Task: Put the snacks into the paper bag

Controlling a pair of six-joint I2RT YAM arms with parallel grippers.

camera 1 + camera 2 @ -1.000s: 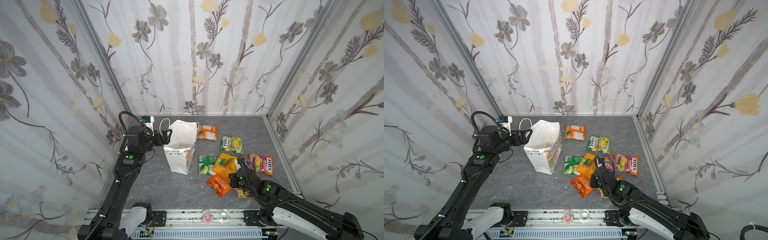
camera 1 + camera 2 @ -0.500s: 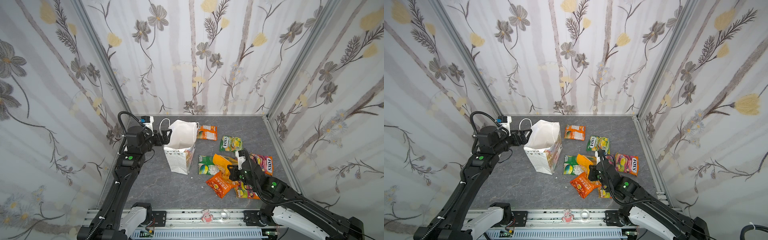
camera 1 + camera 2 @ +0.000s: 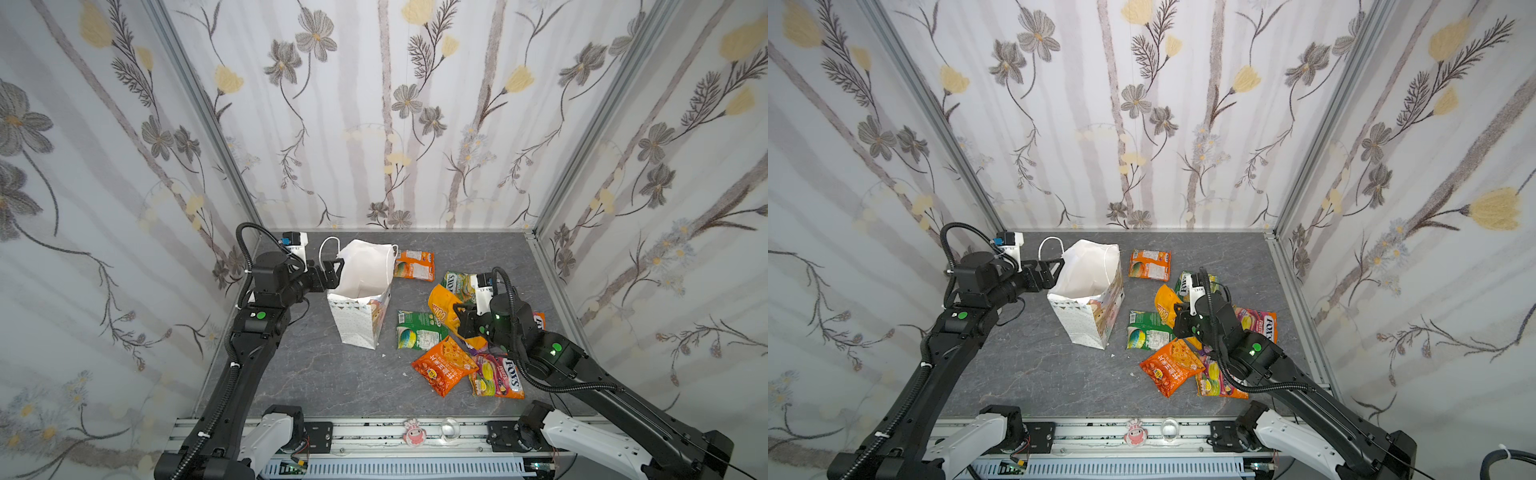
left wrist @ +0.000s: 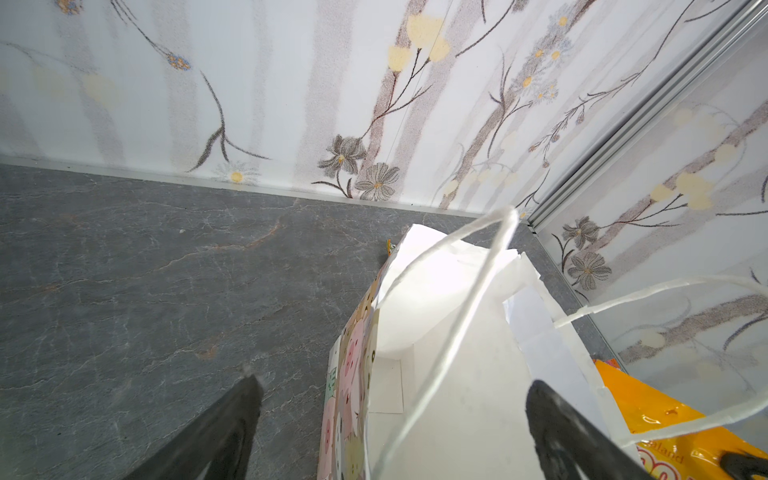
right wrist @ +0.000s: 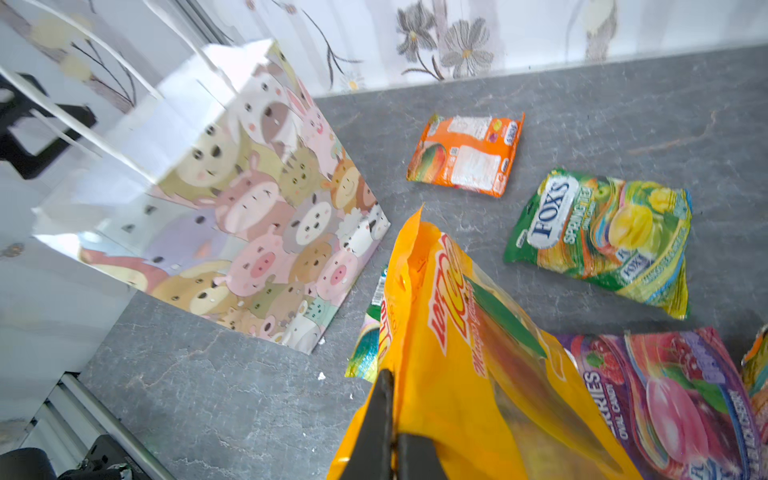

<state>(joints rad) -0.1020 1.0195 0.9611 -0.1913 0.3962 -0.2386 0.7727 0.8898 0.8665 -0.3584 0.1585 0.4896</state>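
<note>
Yellow packet [image 3: 441, 305] in right end effector [image 5: 392, 415], paper bag [image 3: 359, 324] mouth open

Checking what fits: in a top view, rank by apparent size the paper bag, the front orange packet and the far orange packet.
1. paper bag
2. front orange packet
3. far orange packet; it lies farther from the camera, so this gap is unsure.

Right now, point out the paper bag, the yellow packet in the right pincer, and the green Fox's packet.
paper bag [image 3: 356, 322]: in a top view, on its dotted front wall.
yellow packet [image 5: 453, 353]: right wrist view, on its front face.
green FOX'S packet [image 5: 550, 216]: right wrist view, on the white logo.
</note>
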